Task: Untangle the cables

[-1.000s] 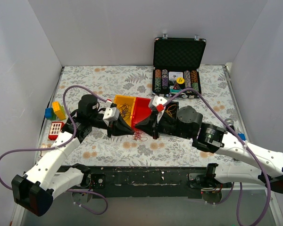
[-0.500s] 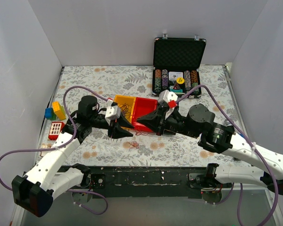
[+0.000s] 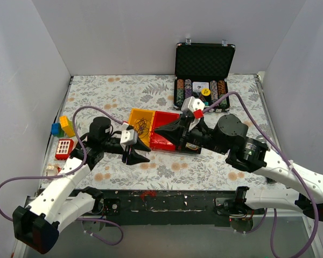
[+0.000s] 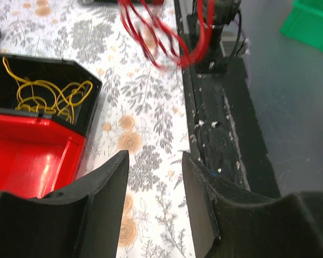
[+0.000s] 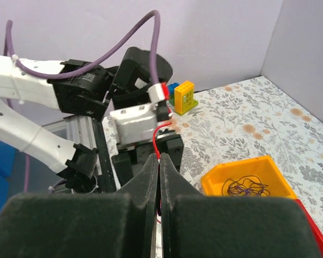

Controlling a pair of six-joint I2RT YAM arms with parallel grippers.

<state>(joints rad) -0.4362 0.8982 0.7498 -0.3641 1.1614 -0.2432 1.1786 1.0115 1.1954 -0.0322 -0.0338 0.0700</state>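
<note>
My right gripper [image 5: 159, 160] is shut on a thin red wire [image 5: 156, 141] that rises out of its closed fingertips. In the top view it [image 3: 161, 131] hovers over the red bin [image 3: 162, 124]. The red wire's loops [image 4: 161, 33] hang blurred in the air at the top of the left wrist view. My left gripper [image 4: 153, 157] is open and empty over the floral cloth, just in front of the bins in the top view [image 3: 142, 157]. Dark purple wire [image 3: 142, 124] lies in the orange bin [image 3: 134, 115]. Yellow wire [image 4: 51, 95] lies in a black bin [image 4: 89, 80].
An open poker-chip case [image 3: 203, 80] stands at the back. Toy bricks [image 3: 63, 127] and a red toy [image 3: 63, 147] lie at the left. The black mounting rail [image 3: 167, 201] runs along the near edge. The lilac arm hoses [image 3: 242, 110] arc above the table.
My right gripper has lifted the red wire off the cloth and risen over the red bin. My left gripper has lowered a little.
</note>
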